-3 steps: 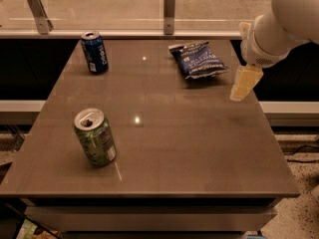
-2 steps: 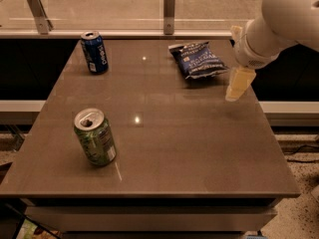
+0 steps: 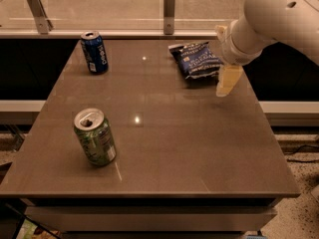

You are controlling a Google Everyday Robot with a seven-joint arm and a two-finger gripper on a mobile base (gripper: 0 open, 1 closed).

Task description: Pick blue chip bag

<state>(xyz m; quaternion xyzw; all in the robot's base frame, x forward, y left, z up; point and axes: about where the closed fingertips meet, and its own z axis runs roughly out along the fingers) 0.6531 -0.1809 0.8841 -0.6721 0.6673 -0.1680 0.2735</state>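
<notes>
The blue chip bag lies flat at the far right of the brown table; it is dark blue with white lettering and crinkled ends. My gripper hangs from the white arm at the right, just to the right of and slightly nearer than the bag, close above the tabletop. It holds nothing that I can see.
An upright blue soda can stands at the far left of the table. A green can stands at the near left. A glass railing with metal posts runs behind the table's far edge.
The arm and gripper have shifted left, toward the chip bag. The bag and both cans have not moved.
</notes>
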